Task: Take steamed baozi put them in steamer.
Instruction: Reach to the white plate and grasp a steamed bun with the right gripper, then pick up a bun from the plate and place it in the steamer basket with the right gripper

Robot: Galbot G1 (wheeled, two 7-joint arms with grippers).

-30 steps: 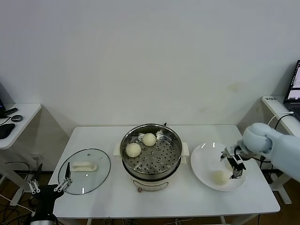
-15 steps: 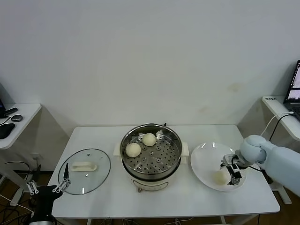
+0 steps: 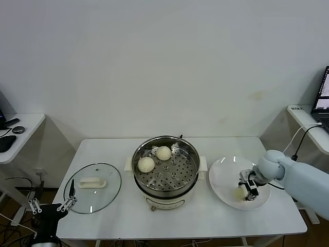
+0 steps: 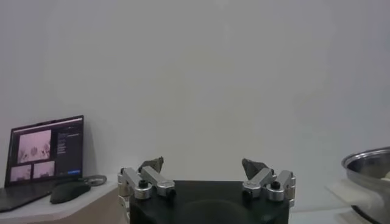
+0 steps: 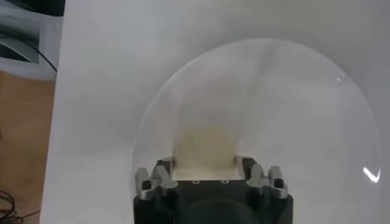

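While right gripper [image 3: 249,189] clamps smooth cream baozi [image 5: 205,149] on glossy round white plate [image 3: 226,180], two matte dough buns [image 3: 154,159] sit in perforated steel steamer [image 3: 165,163] mid-desk [image 3: 205,218]. Left gripper [image 3: 51,200] parked wide beside domed glass lid [image 3: 93,181].

Head view looks down over the tabletop [image 3: 118,149]; right wrist view hangs close above the plate [image 5: 292,103] at its 4 o'clock; left wrist view faces level.
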